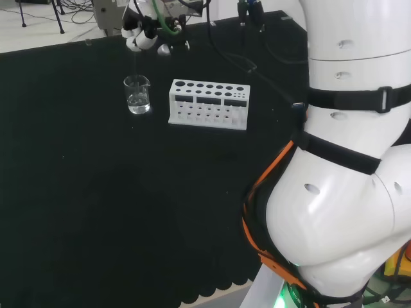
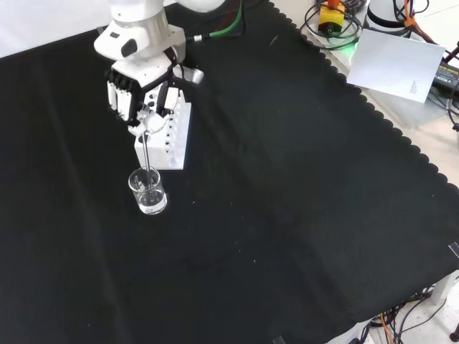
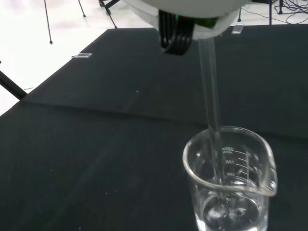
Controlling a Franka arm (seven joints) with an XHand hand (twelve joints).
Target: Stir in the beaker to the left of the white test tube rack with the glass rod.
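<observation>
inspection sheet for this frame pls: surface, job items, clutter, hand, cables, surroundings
Surface: black cloth-covered bench, scalloped edge, bare around the ware.
Job's things: small clear glass beaker holding a little clear liquid; thin clear glass rod reaching down into it; white plastic test tube rack beside the beaker.
Clutter: nothing seen on the cloth.
Robot hand: above the beaker, fingers curled on the rod.
Cables: green and black cables near the wrist.
Surroundings: white paper sheet off the bench.

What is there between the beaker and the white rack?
Only bare black cloth separates the beaker from the rack, as the head view shows.
</observation>
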